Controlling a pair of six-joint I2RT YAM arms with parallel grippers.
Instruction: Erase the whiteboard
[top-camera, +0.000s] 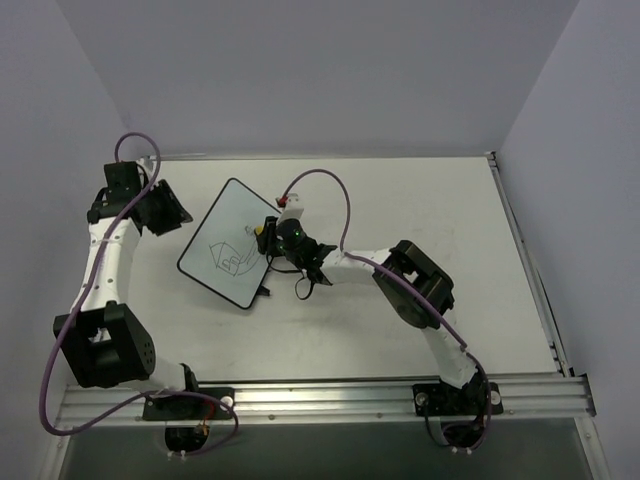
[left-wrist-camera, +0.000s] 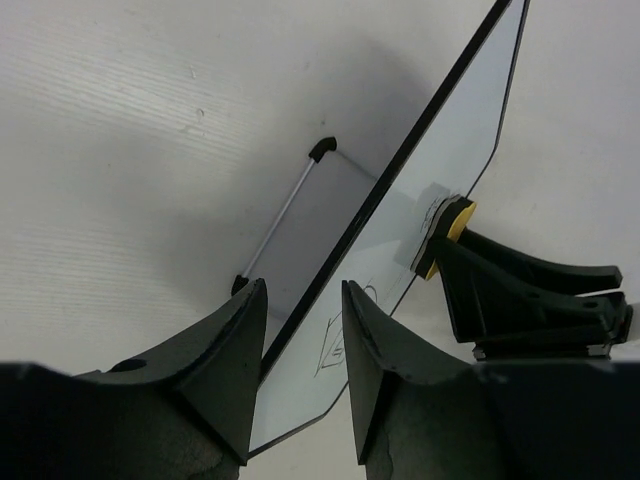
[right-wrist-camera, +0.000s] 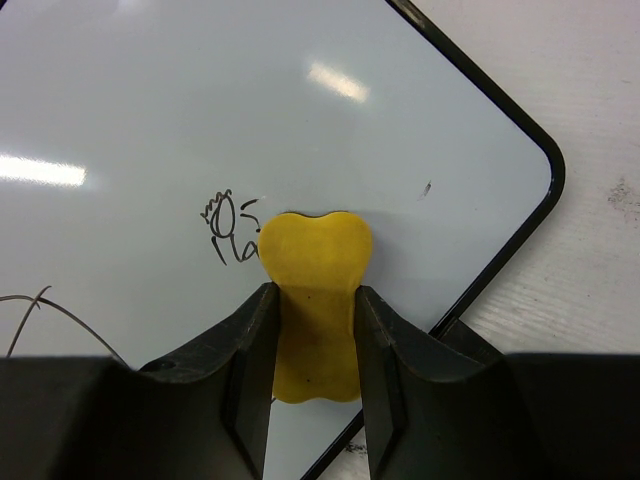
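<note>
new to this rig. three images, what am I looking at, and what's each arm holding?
Two robot arms are bolted at the table's near edge. The overhead picture looks down from above and behind them; the other two come from cameras on each wrist. On the table lies a small whiteboard with a line drawing of a house. The right end effector is shut on a yellow eraser, pressed against the board beside some scribbles. The left end effector is still short of the board's edge, fingers open; it is not holding anything yet.
</note>
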